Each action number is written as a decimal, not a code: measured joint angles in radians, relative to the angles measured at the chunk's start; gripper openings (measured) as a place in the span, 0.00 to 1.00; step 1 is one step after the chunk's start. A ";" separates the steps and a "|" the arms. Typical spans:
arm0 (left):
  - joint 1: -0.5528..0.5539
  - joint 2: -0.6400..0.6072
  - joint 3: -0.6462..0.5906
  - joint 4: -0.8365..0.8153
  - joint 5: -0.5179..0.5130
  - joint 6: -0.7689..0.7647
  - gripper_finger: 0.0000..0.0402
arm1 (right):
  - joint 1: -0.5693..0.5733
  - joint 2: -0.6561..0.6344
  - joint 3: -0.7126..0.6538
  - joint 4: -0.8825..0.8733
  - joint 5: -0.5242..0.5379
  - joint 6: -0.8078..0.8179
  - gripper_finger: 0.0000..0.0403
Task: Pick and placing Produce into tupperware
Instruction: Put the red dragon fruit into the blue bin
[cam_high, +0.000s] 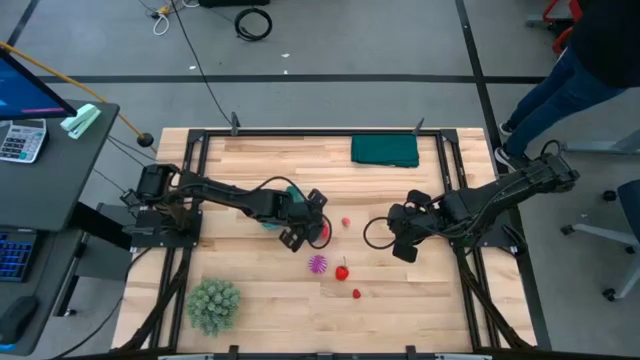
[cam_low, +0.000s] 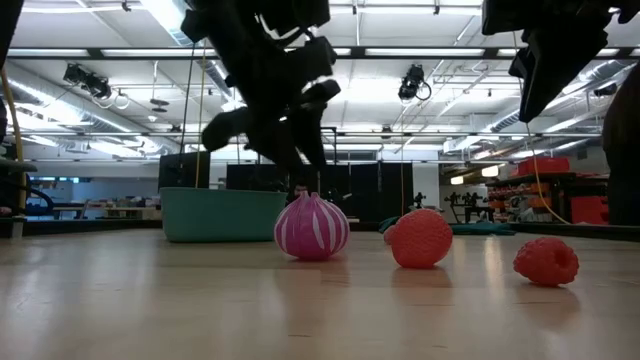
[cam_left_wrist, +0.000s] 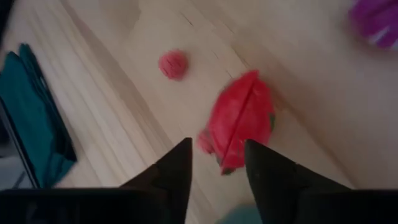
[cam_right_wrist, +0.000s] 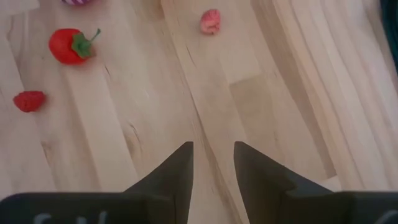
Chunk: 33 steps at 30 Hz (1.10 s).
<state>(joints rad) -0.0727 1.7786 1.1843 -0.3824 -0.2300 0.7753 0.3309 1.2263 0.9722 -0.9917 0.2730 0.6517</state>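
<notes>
The teal tupperware (cam_high: 272, 217) sits mid-table, partly under my left arm; it also shows in the low view (cam_low: 220, 213). My left gripper (cam_high: 308, 228) (cam_left_wrist: 217, 152) is open, hovering just over a flat red produce piece (cam_left_wrist: 239, 121) that lies on the wood beside the tupperware. Nearby lie a small pink-red ball (cam_high: 346, 222) (cam_left_wrist: 173, 64), the spiky magenta piece (cam_high: 318, 264) (cam_low: 312, 228), a red fruit with a green stem (cam_high: 342, 271) (cam_right_wrist: 69, 45) and a small red berry (cam_high: 356, 294) (cam_right_wrist: 29, 100). My right gripper (cam_high: 405, 242) (cam_right_wrist: 211, 158) is open over bare wood, to the right of the produce.
A dark green folded cloth (cam_high: 385, 150) lies at the table's far edge. A large fuzzy green ball (cam_high: 213, 305) sits near the near-left corner. A person's legs (cam_high: 545, 95) stand beyond the far-right corner. Bare wood lies between the produce and the right arm.
</notes>
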 joint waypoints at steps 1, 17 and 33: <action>0.000 0.010 0.000 0.014 0.000 0.000 0.41 | 0.000 0.000 0.000 0.001 0.000 0.000 0.31; 0.000 0.102 0.000 0.024 -0.002 -0.003 0.58 | -0.001 -0.003 0.000 0.035 0.039 -0.027 0.31; -0.005 0.133 0.002 0.174 0.026 -0.021 0.58 | -0.002 -0.002 0.000 0.056 0.063 -0.046 0.31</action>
<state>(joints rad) -0.0773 1.9120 1.1861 -0.2088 -0.2035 0.7544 0.3294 1.2240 0.9722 -0.9361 0.3355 0.6060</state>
